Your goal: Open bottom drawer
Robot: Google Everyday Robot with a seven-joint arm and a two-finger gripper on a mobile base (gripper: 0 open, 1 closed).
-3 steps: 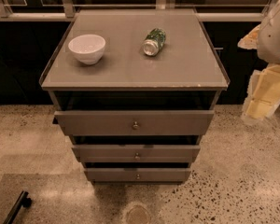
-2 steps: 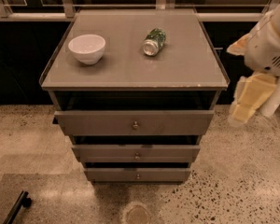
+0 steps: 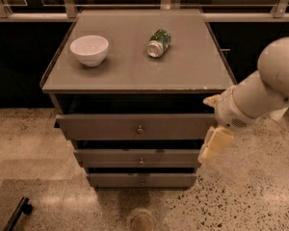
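Bottom drawer [image 3: 115, 179]: lowest of the three fronts of the desk [image 3: 135, 66], under the middle drawer [image 3: 111, 157] and just above the floor [image 3: 250, 196]; it looks not yet pulled.
Knob [image 3: 142, 181]: small and round, at the middle of that front, with nothing touching it.
Change: over the last second the arm [image 3: 260, 93] swung in from well right of the desk and dropped lower; the bowl [image 3: 89, 49], the can [image 3: 159, 42] and all three fronts did not move.
Gripper [image 3: 216, 144]: now at the desk's right front corner, level with the middle drawer's right end, above and right of the knob.
Jaws: wide apart.
Meaning: the approach is under way; I judge it must go lower and toward the desk's middle before any pull.
Facing: the front faces out from the desk, toward the camera.
Long axis: level, left to right along the desk's front edge; a pull would run across it.
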